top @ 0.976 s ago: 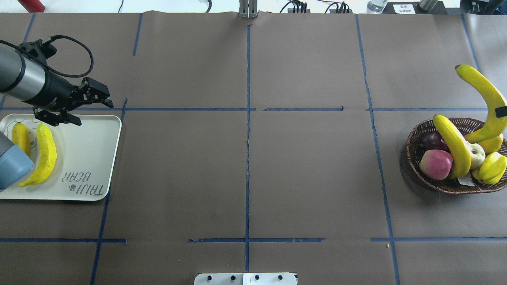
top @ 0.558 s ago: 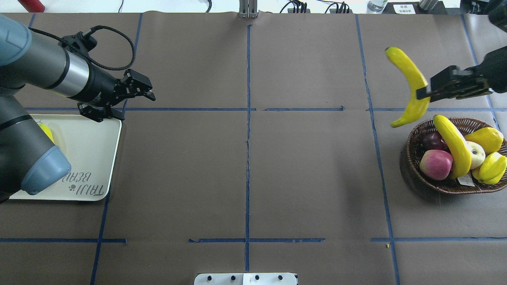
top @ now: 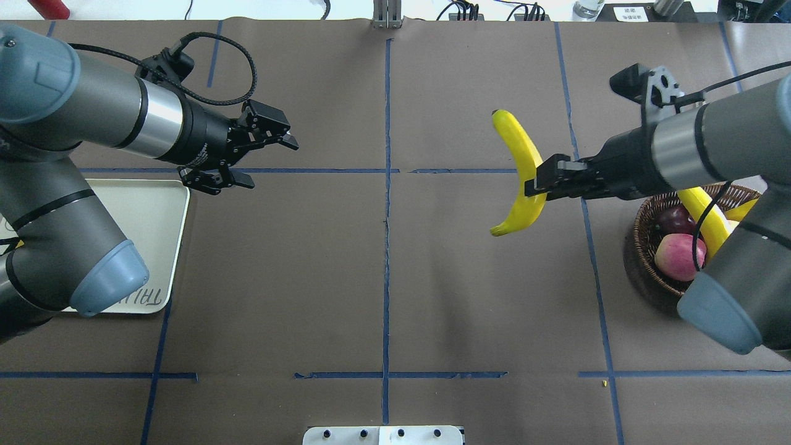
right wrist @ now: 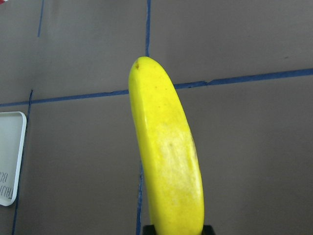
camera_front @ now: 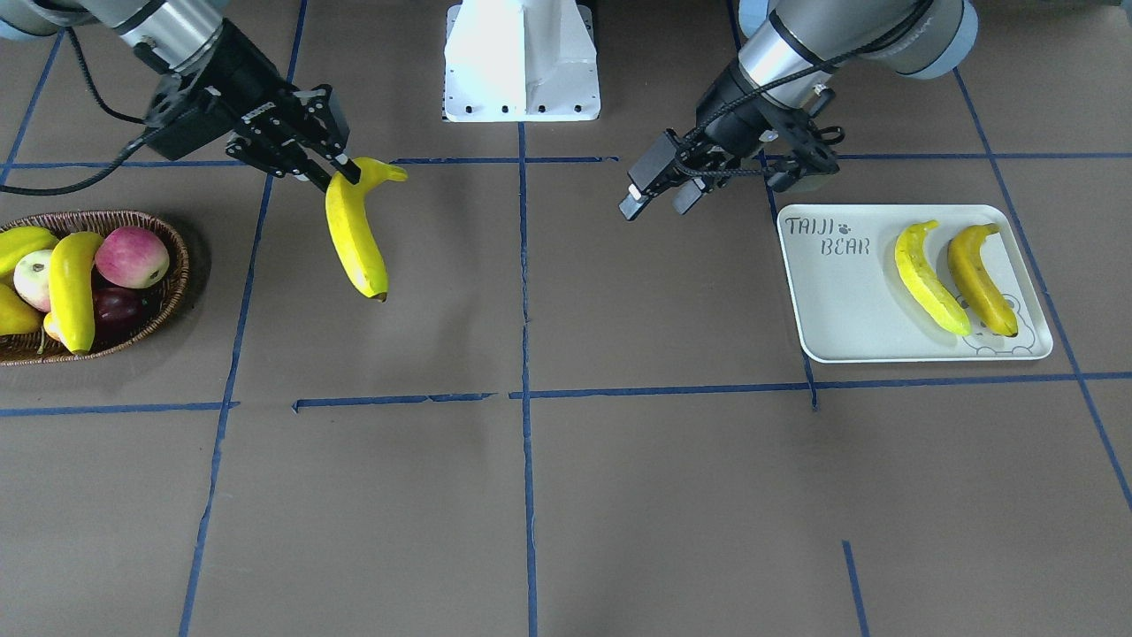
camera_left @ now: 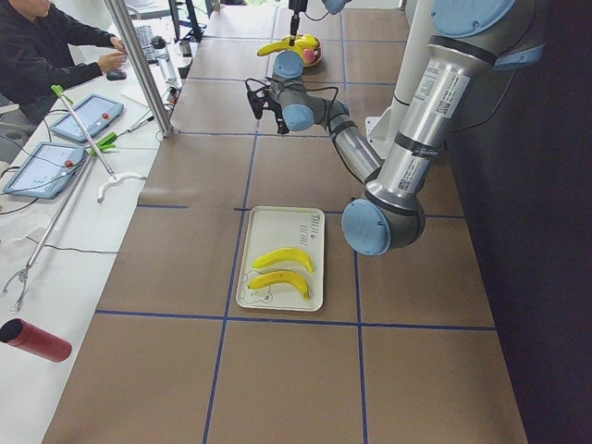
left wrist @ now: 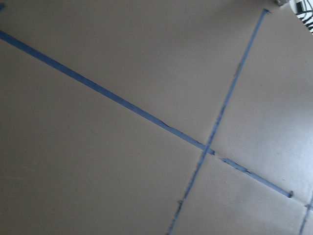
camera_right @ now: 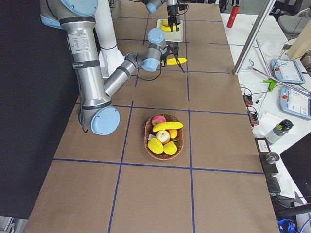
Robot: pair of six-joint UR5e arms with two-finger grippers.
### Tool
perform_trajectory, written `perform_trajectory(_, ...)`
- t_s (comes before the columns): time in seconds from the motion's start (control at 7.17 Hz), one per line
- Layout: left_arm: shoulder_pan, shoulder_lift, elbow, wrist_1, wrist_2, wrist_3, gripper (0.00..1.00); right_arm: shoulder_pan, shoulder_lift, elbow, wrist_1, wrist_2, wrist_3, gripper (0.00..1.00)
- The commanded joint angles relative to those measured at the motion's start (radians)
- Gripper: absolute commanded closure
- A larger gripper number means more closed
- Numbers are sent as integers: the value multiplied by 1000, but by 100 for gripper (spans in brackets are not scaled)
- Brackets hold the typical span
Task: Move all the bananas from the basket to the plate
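Step in hand: taking the 3rd banana [camera_front: 354,234] over to the plate [camera_front: 840,305]. R gripper [camera_front: 340,172] is pinched tight on it near the stem end, up in the air, well apart from the plate. L gripper [camera_front: 654,208] is wide open w/ nothing in it, near the plate. Two bananas [camera_front: 929,279] lie on the plate. The last banana [camera_front: 71,287] sits in the basket [camera_front: 181,265], far from the plate. Next, I think: a hand-off, so the L gripper must close round the free end.

From overhead, the left arm [top: 55,235] covers most of the plate [top: 148,235] and nearly all of the two bananas [camera_front: 927,279] on it. The right arm [top: 729,142] hides part of the basket [top: 647,269]. In the front view the basket runs off the left edge. In the right wrist view the held banana [right wrist: 168,156] is cut off at the bottom.
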Motion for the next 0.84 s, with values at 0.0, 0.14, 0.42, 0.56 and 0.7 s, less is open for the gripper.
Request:
perform_trajectory(0.0, 44, -133, 97, -20, 1, -19, 1, -170, 68, 5, -1, -168, 9, 100)
perform_trajectory(0.14, 44, -158, 109, -21, -1, -22, 1, -230, 99, 2, -1, -232, 10, 100)
perform_trajectory(0.42, 62, -186, 138, -24, -1, -21, 1, -255, 125, 1, -1, -256, 12, 100)
perform_trajectory(0.56, 91, -209, 159, -24, -1, -19, 1, -255, 127, 2, -1, -259, 12, 100)
perform_trajectory(0.7, 115, -223, 175, -32, 1, -19, 1, -255, 129, 4, -1, -260, 15, 100)
